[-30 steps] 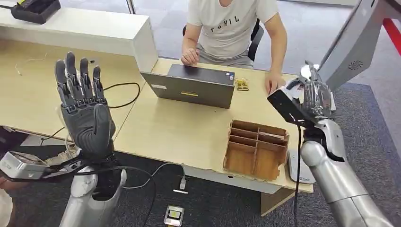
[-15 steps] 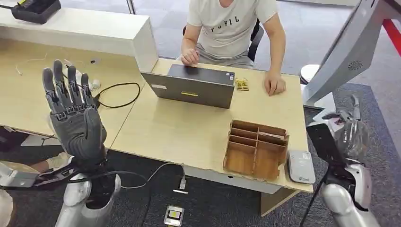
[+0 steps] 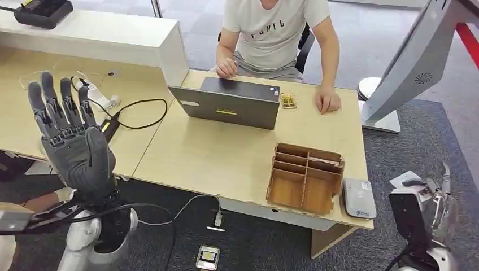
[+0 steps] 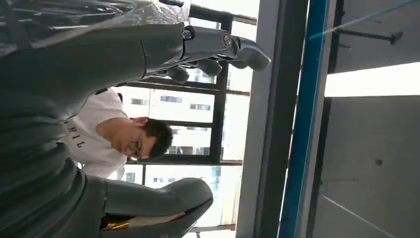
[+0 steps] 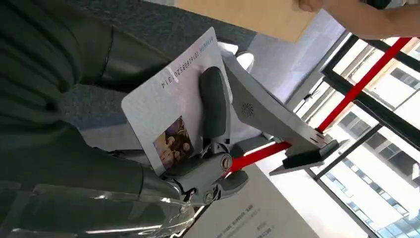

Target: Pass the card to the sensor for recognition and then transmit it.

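A white card (image 5: pixel 168 111) with a small printed picture and a number line sits pinched between the thumb and fingers (image 5: pixel 215 101) of my right hand (image 5: pixel 74 74). In the head view that right hand (image 3: pixel 434 204) hangs low beside the table's front right corner, and a white edge of the card (image 3: pixel 403 179) shows above it. The grey card sensor (image 3: pixel 358 199) lies flat on that corner, just left of the hand. My left hand (image 3: pixel 70 141) is raised over the left desk, palm spread, holding nothing. In its wrist view, the left hand (image 4: pixel 74 99) has its fingers apart.
A wooden divider box (image 3: pixel 308 178) stands beside the sensor. A person sits behind a laptop (image 3: pixel 229 103), one hand (image 3: pixel 327 101) flat on the table (image 3: pixel 214 152). A grey monitor stand (image 3: pixel 415 62) rises at the right. Cables trail over the left desk and the floor.
My right hand has dropped with the card from the table's far right side to low beside the front corner. The left hand has drifted left and slightly down, still spread.
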`<action>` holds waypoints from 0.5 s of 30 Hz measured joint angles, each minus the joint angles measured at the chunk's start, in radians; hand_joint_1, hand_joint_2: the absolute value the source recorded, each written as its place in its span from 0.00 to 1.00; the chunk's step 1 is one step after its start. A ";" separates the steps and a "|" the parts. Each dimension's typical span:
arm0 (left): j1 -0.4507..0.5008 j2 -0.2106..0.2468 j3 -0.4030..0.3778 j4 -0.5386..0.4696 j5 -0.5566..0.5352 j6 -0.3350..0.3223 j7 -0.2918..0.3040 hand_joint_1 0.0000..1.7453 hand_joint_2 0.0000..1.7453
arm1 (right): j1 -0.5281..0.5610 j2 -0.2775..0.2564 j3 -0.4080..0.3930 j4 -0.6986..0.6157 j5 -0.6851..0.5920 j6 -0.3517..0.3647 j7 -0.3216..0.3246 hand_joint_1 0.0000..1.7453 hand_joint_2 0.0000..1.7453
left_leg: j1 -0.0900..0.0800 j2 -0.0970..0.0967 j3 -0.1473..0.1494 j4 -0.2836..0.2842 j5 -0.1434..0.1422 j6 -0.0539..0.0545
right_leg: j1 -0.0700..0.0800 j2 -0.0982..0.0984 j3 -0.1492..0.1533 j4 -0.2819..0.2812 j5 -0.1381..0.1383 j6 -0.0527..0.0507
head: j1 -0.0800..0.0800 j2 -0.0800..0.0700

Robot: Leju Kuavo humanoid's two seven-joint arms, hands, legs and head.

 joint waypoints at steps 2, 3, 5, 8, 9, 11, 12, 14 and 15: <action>0.001 0.003 -0.003 -0.004 -0.003 0.002 0.000 0.00 1.00 | 0.004 0.008 0.001 0.005 -0.011 0.000 -0.011 1.00 1.00 | 0.000 0.000 0.000 0.000 0.000 0.000 | 0.000 0.000 0.000 0.000 0.000 0.000 | 0.000 0.000; 0.002 0.004 -0.004 -0.007 -0.004 0.003 0.000 0.00 1.00 | 0.005 0.013 0.002 0.010 -0.016 0.001 -0.019 1.00 1.00 | 0.000 0.000 0.000 0.000 0.000 0.000 | 0.000 0.000 0.000 0.000 0.000 0.000 | 0.000 0.000; 0.003 0.004 -0.006 -0.011 -0.006 0.003 0.000 0.00 1.00 | 0.005 0.022 0.005 0.018 -0.025 0.010 -0.028 1.00 1.00 | 0.000 0.000 0.000 0.000 0.000 0.000 | 0.000 0.000 0.000 0.000 0.000 0.000 | 0.000 0.000; 0.003 0.004 -0.009 -0.016 -0.013 0.003 0.000 0.00 1.00 | 0.003 0.042 0.011 0.035 -0.039 0.024 -0.044 1.00 1.00 | 0.000 0.000 0.000 0.000 0.000 0.000 | 0.000 0.000 0.000 0.000 0.000 0.000 | 0.000 0.000; 0.003 0.004 -0.009 -0.018 -0.016 0.003 0.000 0.00 1.00 | 0.002 0.047 0.013 0.043 -0.043 0.027 -0.049 1.00 1.00 | 0.000 0.000 0.000 0.000 0.000 0.000 | 0.000 0.000 0.000 0.000 0.000 0.000 | 0.000 0.000; 0.003 0.004 -0.010 -0.020 -0.020 0.003 0.000 0.00 1.00 | -0.002 0.060 0.018 0.054 -0.051 0.037 -0.057 1.00 1.00 | 0.000 0.000 0.000 0.000 0.000 0.000 | 0.000 0.000 0.000 0.000 0.000 0.000 | 0.000 0.000; 0.003 0.004 -0.010 -0.022 -0.021 0.003 0.000 0.00 1.00 | -0.006 0.065 0.022 0.061 -0.057 0.041 -0.063 1.00 1.00 | 0.000 0.000 0.000 0.000 0.000 0.000 | 0.000 0.000 0.000 0.000 0.000 0.000 | 0.000 0.000; 0.002 0.004 -0.011 -0.026 -0.023 0.003 0.000 0.00 1.00 | -0.014 0.077 0.028 0.077 -0.064 0.042 -0.068 1.00 1.00 | 0.000 0.000 0.000 0.000 0.000 0.000 | 0.000 0.000 0.000 0.000 0.000 0.000 | 0.000 0.000; 0.002 0.004 -0.011 -0.026 -0.025 0.003 0.000 0.00 1.00 | -0.016 0.082 0.032 0.086 -0.067 0.041 -0.071 1.00 1.00 | 0.000 0.000 0.000 0.000 0.000 0.000 | 0.000 0.000 0.000 0.000 0.000 0.000 | 0.000 0.000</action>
